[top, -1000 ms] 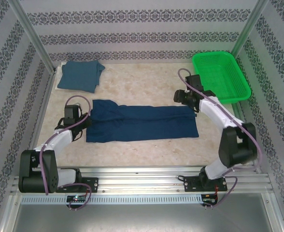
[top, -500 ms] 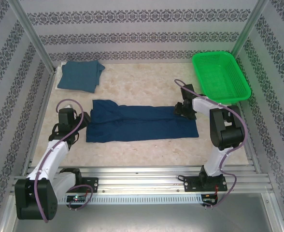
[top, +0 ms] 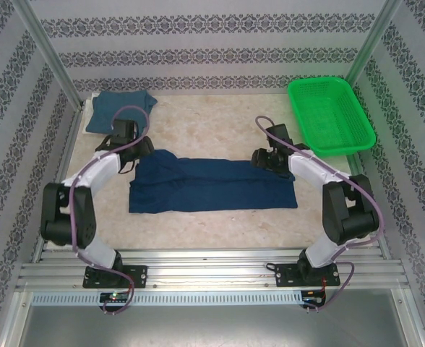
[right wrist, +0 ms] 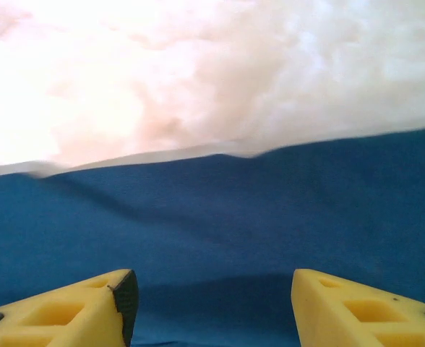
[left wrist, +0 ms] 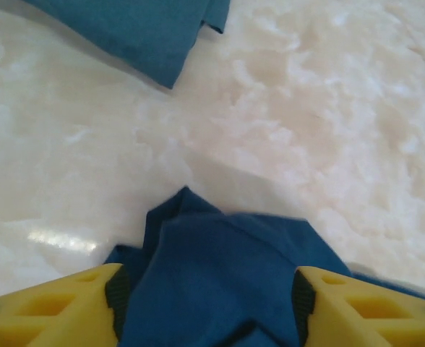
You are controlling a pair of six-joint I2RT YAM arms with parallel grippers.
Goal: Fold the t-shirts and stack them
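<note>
**Navy t-shirt [top: 212, 186] lies as a long strip, both grippers at its upper edge**

Seen from overhead, the strip runs left to right across the middle of the table [top: 212, 123]. The left gripper [top: 136, 149] sits at its upper left corner. The right gripper [top: 260, 157] is on the upper edge toward the right end, so each arm is nearer its own end. The teal t-shirt [top: 118, 112] lies folded in the upper left, well apart, and the green basket [top: 332, 112] sits in the upper right.

In the left wrist view, the yellow fingers [left wrist: 53, 311] stand apart with a hump of navy cloth between them, not pinched as far as I can see.

In the right wrist view, the fingers [right wrist: 68, 311] are likewise apart, over flat navy cloth whose edge crosses just ahead of them. I reckon the next fold wants both grippers taking that upper edge together.
</note>
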